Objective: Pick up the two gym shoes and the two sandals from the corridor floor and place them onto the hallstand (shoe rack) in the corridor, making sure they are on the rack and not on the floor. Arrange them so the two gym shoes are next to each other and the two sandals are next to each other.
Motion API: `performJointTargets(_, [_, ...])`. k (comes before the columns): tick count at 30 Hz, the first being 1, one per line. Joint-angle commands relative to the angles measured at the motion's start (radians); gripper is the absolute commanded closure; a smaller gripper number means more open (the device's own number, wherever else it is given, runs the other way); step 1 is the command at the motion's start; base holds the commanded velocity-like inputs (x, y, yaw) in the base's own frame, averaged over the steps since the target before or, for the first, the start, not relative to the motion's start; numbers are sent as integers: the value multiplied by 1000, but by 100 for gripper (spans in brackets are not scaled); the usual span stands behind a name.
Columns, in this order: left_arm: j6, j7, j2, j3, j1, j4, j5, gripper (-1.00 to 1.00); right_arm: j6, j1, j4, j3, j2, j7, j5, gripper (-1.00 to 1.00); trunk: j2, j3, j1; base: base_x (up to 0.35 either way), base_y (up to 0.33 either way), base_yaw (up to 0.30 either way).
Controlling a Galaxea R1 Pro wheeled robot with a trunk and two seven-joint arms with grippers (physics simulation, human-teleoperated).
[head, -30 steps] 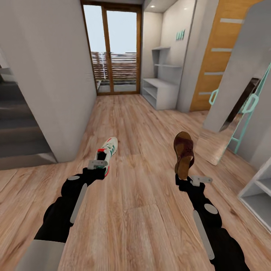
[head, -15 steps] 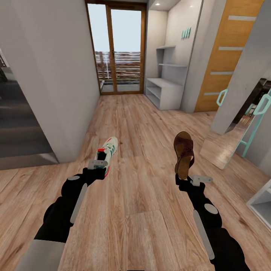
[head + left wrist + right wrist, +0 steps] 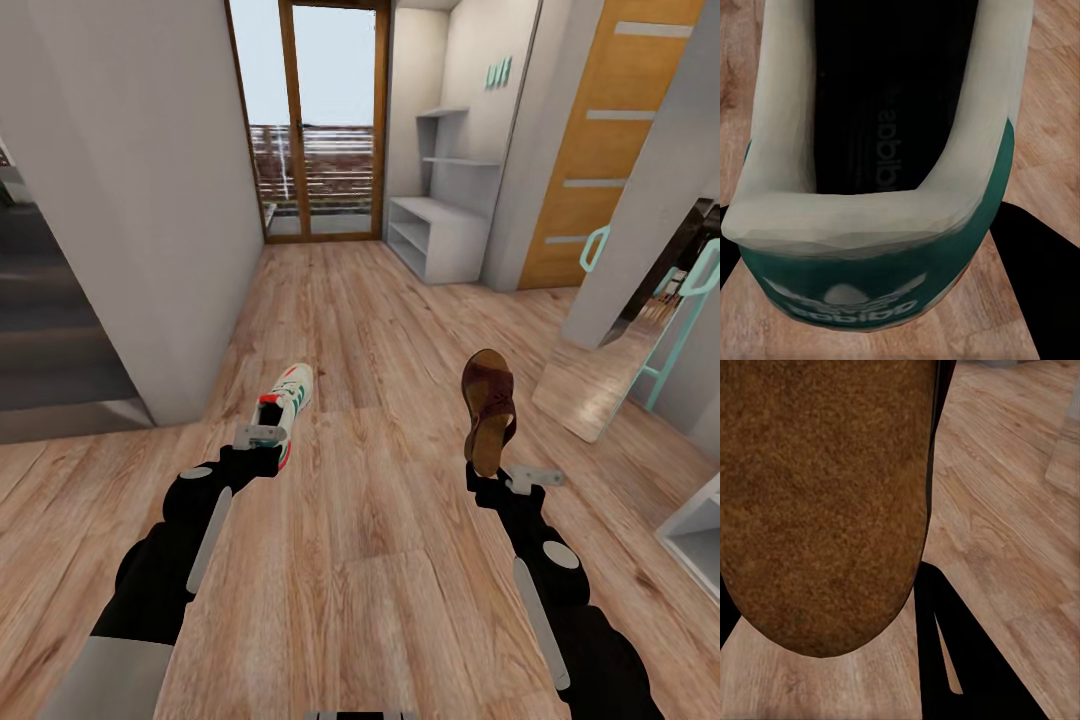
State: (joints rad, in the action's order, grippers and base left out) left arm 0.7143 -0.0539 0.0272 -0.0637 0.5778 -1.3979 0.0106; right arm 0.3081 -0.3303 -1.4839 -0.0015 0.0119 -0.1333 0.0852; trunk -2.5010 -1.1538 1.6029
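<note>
The left gripper is clamped on a gym shoe. The right gripper is clamped on a sandal. Next, the robot should carry both to the shoe rack far ahead.

My view has rolled forward down the corridor: the hallstand at the far right now sits nearer and larger than a second ago, and the glass door beside it reaches higher, its top cut off. The mirror leaning at my right has slid outward, and the white shelf unit at the right edge has dropped lower.
</note>
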Motion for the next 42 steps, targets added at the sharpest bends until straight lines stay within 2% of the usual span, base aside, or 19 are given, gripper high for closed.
performJointTargets(1, [5,-3,0,1,1,-1,1,100,5,0,-1,0,0,-6,12,100,0,-1,0,0,0,0])
performJointTargets(9, [5,-3,0,1,1,0,2,100,5,-1,-2,0,0,-6,12,100,0,1,0,204,0,0])
performJointTargets(23, [5,-3,1,1,1,1,3,100,5,0,-1,3,0,-6,13,100,0,23,0,343,0,4])
performJointTargets(42, [5,-3,5,1,1,25,2,100,5,-1,0,3,0,-6,13,100,0,44,0,347,-46,201])
